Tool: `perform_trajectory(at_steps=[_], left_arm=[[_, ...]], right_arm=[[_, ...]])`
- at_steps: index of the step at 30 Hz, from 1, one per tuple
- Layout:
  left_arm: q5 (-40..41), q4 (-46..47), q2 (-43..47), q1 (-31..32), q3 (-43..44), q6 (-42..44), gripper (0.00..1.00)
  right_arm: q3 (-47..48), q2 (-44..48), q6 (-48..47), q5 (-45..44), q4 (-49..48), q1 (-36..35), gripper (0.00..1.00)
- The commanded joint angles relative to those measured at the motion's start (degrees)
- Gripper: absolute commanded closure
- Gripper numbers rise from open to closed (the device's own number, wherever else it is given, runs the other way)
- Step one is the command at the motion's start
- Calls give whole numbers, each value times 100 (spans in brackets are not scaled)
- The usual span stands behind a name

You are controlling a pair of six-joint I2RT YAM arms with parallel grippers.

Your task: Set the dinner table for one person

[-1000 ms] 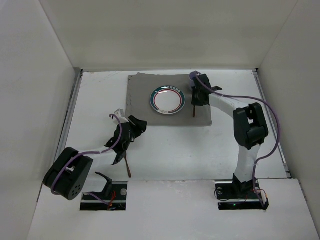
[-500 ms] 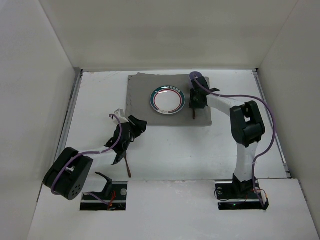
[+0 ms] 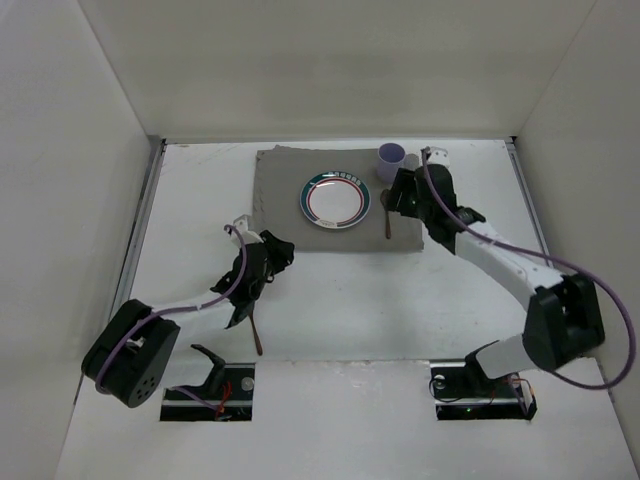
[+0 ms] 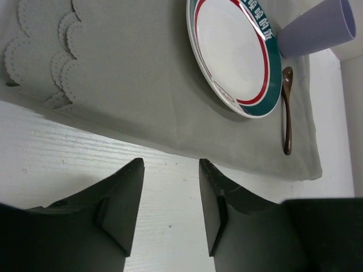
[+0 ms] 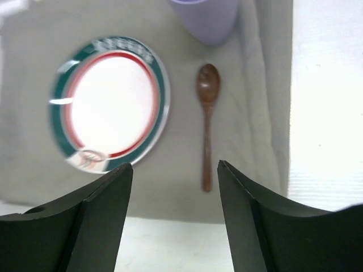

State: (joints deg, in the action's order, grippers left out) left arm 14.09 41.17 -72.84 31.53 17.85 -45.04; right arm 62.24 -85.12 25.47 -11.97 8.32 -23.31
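The dinner table [image 3: 340, 300] is a white top with a grey placemat [image 3: 280, 195] at the back. On the mat lie a green-and-red-rimmed plate [image 3: 335, 200], a brown wooden spoon [image 3: 387, 218] to its right and a purple cup [image 3: 391, 160] behind the spoon. My right gripper [image 3: 395, 200] hangs open above the spoon [image 5: 207, 124], jaws wide apart and holding nothing [image 5: 174, 167]. My left gripper [image 3: 283, 250] stands open over bare table just in front of the mat's near edge [image 4: 170, 170], nothing between its fingers. The plate [image 4: 232, 51] and cup [image 4: 315, 28] lie ahead of it.
A thin brown utensil [image 3: 256, 330] lies on the table beside the left forearm, near the front edge. White walls close in the table on the left, back and right. The mat's left part [image 4: 39, 51] is folded into scalloped layers.
The right gripper has opened, let go of the spoon and pulled back; its elbow has swung right, uncovering the cup. The left arm has barely moved and its jaws have narrowed a little.
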Motion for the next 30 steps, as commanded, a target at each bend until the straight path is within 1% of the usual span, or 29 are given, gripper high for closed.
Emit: perform_trajectory(at_steps=[1,2,4,5,6,7,9,10,12,14,17,20,23,27,30], left_arm=[[585,-791,541,182,491,363,65],[778,-1186,682,243,596,425,70],[1130,-2221,1068,375,824,531,78],[1305,-2784,1279,428,948,583,81],[1499,-3355,1498,489,1053,610,84],[1701,-3883,1718,534,1141,627,85],[2035,-4929,2070,621,1299,549,85],[2115,-5439,2159,657,1396,488,84],[2203,-6546,2195,683,1651,207,77],[2212,-7514,2108,736,1827,-258,70],[2134,-8333,1914,867,1819,-934,62],[1871,-8678,1712,1096,1688,-1559,60],[1650,-8574,1528,1412,1538,-1990,61],[1615,-8555,1308,1834,1511,-2307,61],[1598,-8564,1193,2080,1415,-2562,63]], right_arm=[[-947,626,388,-262,-1189,-361,37],[-1246,811,432,-297,-1436,-502,47],[-1791,1154,589,-472,-1840,-844,71],[-2020,1278,660,-604,-1999,-1003,79],[-2231,1366,721,-753,-2131,-1152,83],[-2399,1419,748,-876,-2254,-1275,85],[-2698,1472,775,-1149,-2570,-1452,85],[-2839,1507,784,-1272,-2737,-1479,84],[-2963,1595,819,-1300,-2932,-1479,79],[-2972,1700,793,-1186,-2932,-1488,76],[-3147,1893,836,-1167,-3055,-1610,70],[-3200,1920,863,-1133,-3099,-1637,67],[-3235,1859,933,-1027,-3134,-1611,65],[-3157,1613,1003,-861,-3108,-1576,65],[-3156,1656,1012,-833,-3108,-1593,65]])
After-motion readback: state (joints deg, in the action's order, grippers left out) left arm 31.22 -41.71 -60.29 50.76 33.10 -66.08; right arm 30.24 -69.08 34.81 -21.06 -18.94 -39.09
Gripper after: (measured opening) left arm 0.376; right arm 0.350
